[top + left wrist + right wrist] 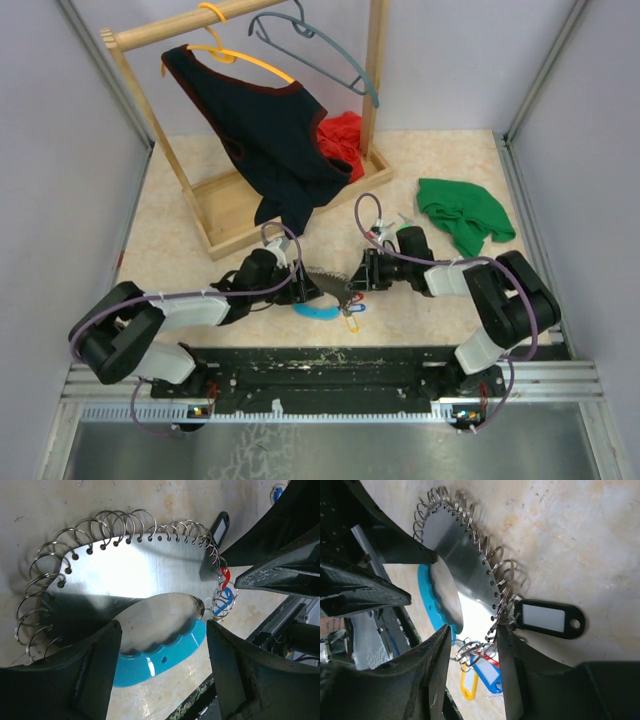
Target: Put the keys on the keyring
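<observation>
- Keyring (pixel 322 285): a silver plate edged with wire split rings, with a light-blue grip (pixel 165 655) along its near edge. It lies flat on the table (pixel 450 160), at the near middle, between the two grippers.
- The keys (pixel 487 672), tag-like pieces in blue, yellow and red, hang in a cluster from rings at the plate's near right corner. A black tag (pixel 547 620) lies against the rings a little farther along that side; whether it is hooked on cannot be told.
- Left gripper (pixel 162 627): jaws wide, one finger at each end of the light-blue grip. Contact is unclear from this angle, so probably no firm hold yet.
- Right gripper (pixel 474 635): jaws about half apart, straddling the corner rings just beside the keys, with nothing visibly clamped.
- The step in hand looks like bracing the plate while one ring is singled out.
- The left gripper would do best to close squarely on the light-blue grip, not on the wire, so the plate cannot slide.
- The right gripper should take a single ring, keep the dangling keys out of the pinch, and close slowly, since thin rings spring aside.
</observation>
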{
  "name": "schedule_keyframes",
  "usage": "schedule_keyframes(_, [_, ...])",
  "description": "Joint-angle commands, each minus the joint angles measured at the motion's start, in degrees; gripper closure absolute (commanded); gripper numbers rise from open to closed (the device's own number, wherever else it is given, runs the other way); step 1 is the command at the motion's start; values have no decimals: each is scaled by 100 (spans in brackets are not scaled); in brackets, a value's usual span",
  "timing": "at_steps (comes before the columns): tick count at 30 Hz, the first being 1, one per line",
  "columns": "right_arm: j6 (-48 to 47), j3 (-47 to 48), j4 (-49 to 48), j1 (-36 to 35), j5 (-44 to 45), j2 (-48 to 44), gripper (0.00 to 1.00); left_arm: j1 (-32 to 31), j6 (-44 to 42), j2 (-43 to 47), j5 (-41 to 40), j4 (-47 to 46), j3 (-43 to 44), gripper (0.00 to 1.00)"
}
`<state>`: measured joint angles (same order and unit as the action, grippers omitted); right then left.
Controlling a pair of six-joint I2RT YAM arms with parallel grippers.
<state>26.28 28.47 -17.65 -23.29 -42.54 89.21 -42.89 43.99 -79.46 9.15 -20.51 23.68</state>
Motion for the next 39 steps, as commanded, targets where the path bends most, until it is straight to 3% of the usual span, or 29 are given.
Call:
schedule_keyframes(1, [375, -57, -910, -127, -362, 99, 61, -52, -62, -210, -238, -142, 68, 26])
schedule_keyframes(5, [632, -90, -1240, -199, -473, 61, 72, -52, -128, -241, -384, -222, 66, 26])
schedule_keyframes(10, [796, -131, -1431, -239, -395, 5, 75, -52, 12, -149, -498, -331, 75, 25])
schedule_keyframes(17, [-136, 354, 29, -246, 327, -403, 61, -52, 1151, 156, -619, -470, -143, 23])
schedule_keyframes(23, [-909, 1154, 927, -246, 489, -76, 48, -52, 1358, 229, -515, -379, -138, 23])
schedule_keyframes(30, [-1395, 1963, 1413, -319, 258, 851, 43, -51, 1136, 159, -660, -331, -141, 24])
schedule_keyframes(39, [-1382, 2043, 1511, -436, -197, 1410, 43, -52, 957, -201, -611, -490, -87, 26])
